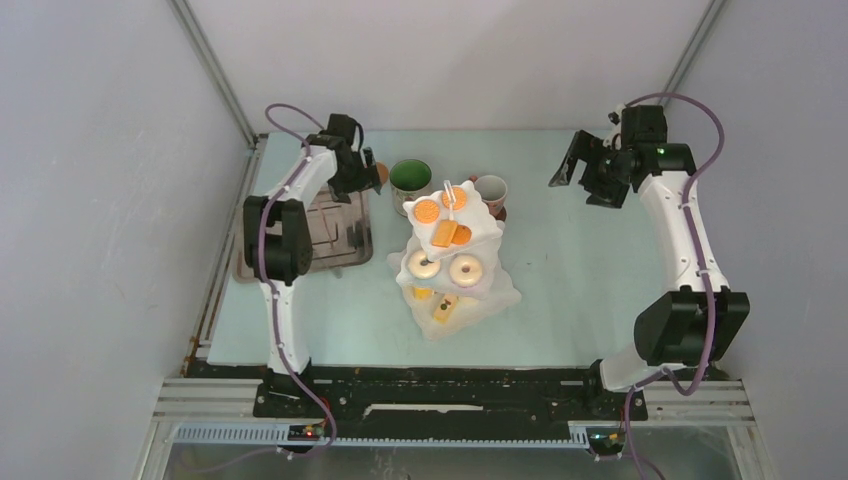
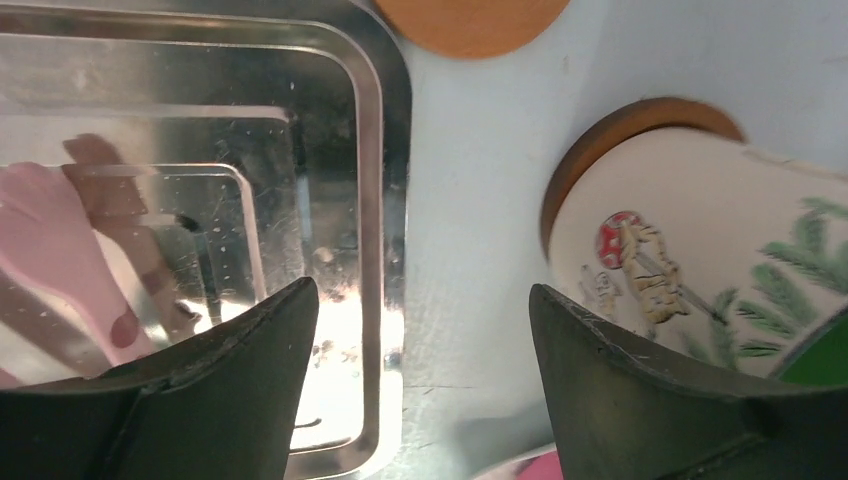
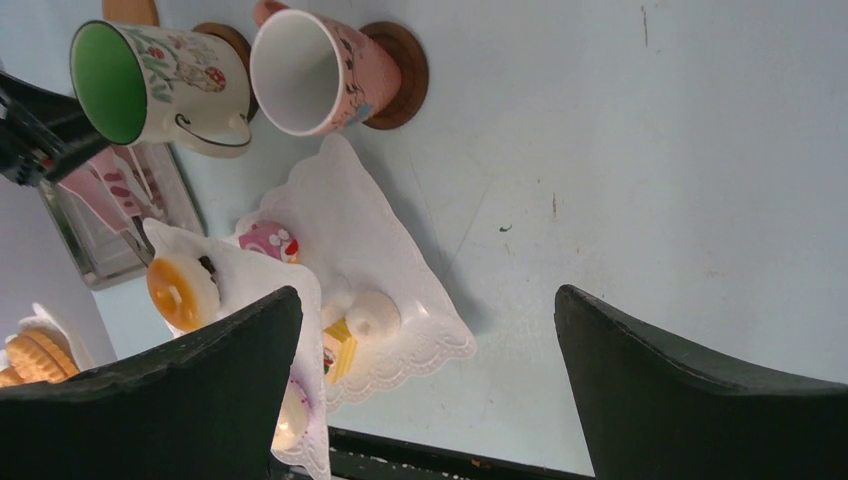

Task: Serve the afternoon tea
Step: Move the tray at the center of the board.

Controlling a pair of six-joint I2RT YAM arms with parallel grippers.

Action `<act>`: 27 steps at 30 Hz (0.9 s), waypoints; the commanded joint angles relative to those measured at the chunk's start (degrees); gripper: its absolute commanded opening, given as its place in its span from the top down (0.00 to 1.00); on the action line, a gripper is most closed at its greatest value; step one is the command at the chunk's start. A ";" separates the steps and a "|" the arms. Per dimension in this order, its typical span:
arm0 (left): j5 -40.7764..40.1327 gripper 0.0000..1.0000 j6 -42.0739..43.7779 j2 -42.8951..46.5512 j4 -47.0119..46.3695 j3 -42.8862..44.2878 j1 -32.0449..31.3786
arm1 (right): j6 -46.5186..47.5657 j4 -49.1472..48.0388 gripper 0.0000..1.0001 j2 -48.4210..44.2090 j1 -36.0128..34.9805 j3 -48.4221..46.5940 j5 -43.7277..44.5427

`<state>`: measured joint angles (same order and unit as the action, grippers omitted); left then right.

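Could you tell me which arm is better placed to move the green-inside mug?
Probably left: the left gripper, open, hangs beside the green-inside mug; the right gripper, also open, is farther off.

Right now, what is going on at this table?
The left fingers, open and empty, hover between the grey tray and the green-inside mug. The right fingers, open too, hang empty at the far right. The white stand, loaded with sweets, stands mid-table; that mug and the pink mug sit on coasters behind it.

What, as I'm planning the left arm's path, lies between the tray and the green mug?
Bare table and an empty brown coaster, in the left wrist view; tray and mug on its coaster stand apart.
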<state>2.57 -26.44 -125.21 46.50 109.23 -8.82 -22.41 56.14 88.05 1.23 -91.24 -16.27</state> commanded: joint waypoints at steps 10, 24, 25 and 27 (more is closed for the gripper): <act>-10.37 0.41 8.95 -2.88 4.62 -0.14 -3.16 | 0.44 0.90 0.00 2.89 1.31 -7.12 2.42; -4.10 0.68 6.77 -1.31 3.04 -9.50 -2.62 | -2.53 4.50 0.00 14.94 7.46 -23.62 6.45; -3.96 0.70 6.68 -0.41 2.25 -10.96 -2.61 | -2.21 4.69 0.00 15.36 7.93 -24.53 6.66; -3.30 0.71 6.57 1.28 1.12 -13.40 -2.62 | -1.47 5.36 0.00 16.49 9.19 -26.13 7.95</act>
<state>-2.59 -19.51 -126.67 47.81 100.49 -11.94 -24.03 59.90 103.28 8.40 -112.22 -10.85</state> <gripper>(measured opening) 0.307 0.997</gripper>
